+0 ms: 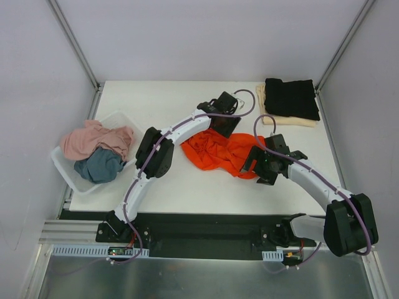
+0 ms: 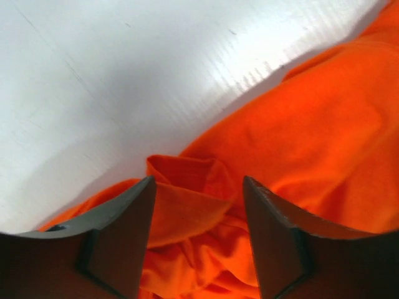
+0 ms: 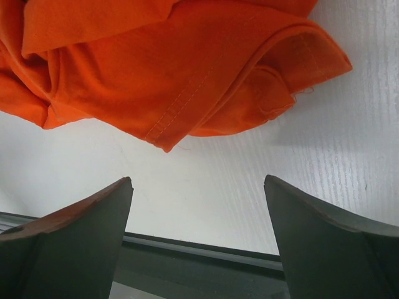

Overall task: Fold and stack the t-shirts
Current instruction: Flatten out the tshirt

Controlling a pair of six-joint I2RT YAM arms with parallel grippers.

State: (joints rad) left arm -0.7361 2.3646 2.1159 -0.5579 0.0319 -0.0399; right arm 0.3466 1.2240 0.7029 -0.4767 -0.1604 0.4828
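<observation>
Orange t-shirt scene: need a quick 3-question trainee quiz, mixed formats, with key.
1. True or false: the orange t-shirt lies neatly folded at mid-table.
2. How many t-shirts show in the white tub? A one, B two, C four.
3. Which gripper has a fold of orange cloth between its fingers?

Key:
1. False, it is crumpled.
2. B, a pink t-shirt and a grey-blue t-shirt.
3. The left gripper. The right gripper is open over bare table, beside the shirt's hem.
</observation>
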